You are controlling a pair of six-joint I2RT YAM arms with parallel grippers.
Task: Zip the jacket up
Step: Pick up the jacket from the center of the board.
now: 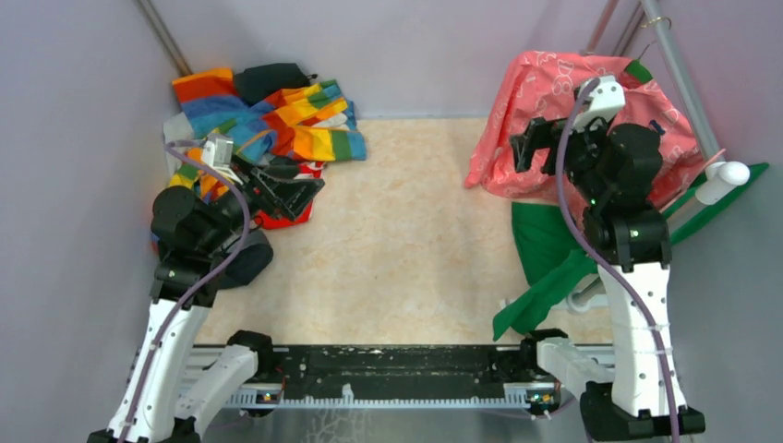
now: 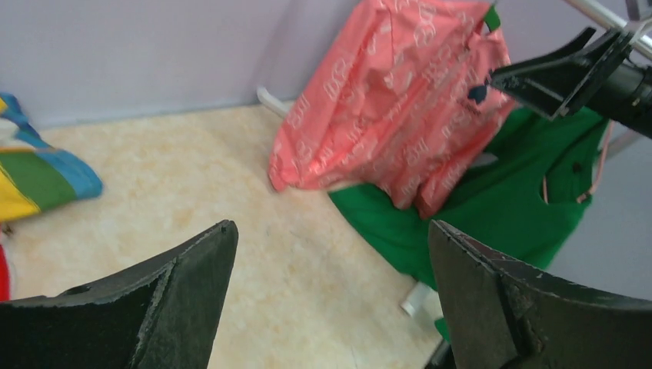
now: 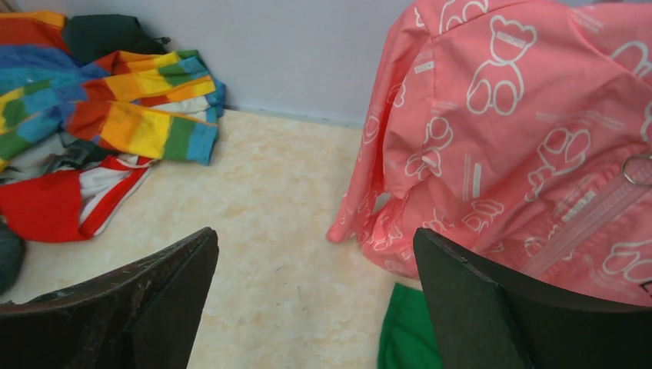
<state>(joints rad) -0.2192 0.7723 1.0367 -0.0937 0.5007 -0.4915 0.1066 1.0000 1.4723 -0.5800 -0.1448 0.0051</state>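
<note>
Jacket (image 1: 277,115), rainbow-striped, lies crumpled in the far left corner of the bench (image 1: 406,240), against the back wall. Its folds hide the front opening, so the zipper cannot be made out in any view. The left wrist view cuts it off at the frame edge, showing only a yellow, green and blue end (image 2: 38,181); the right wrist view shows a striped sleeve lying across the heap (image 3: 146,123).

A pink garment (image 1: 545,111) printed with white bears hangs at the far right, and a green cloth (image 1: 545,249) lies partly covered beneath it. A dark garment (image 1: 272,78) sits behind the jacket, mostly hidden. A red cloth with white trim (image 3: 54,207) lies at the jacket's near edge; whether it belongs to the jacket cannot be told.

The left tool (image 1: 309,189) hangs over the jacket's near edge, fingers spread wide and holding nothing. The right tool (image 1: 522,146) hangs in front of the pink garment, fingers likewise wide apart and empty.
</note>
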